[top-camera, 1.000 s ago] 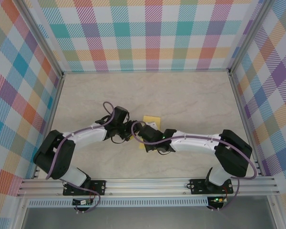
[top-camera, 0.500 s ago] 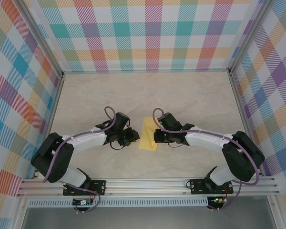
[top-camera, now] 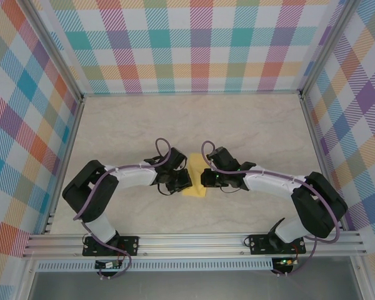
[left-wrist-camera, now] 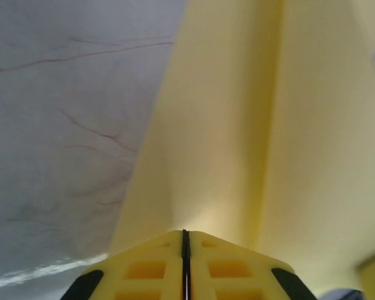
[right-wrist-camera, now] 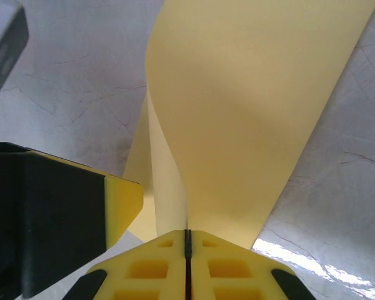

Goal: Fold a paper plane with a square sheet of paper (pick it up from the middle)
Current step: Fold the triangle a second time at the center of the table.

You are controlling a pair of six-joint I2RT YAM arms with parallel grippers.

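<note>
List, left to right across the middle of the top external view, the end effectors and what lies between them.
left end effector → square sheet of paper → right end effector

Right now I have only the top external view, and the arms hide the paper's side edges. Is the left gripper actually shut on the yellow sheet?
Observer: Yes. In the left wrist view the left gripper is shut on the square sheet of paper, which runs out from between its pads.
Operator: And the right one?
Observer: The right gripper is shut on it too; the paper curls up from its pads.
Operator: Is the sheet flat?
Observer: No. A lengthwise crease shows in the left wrist view.
</note>
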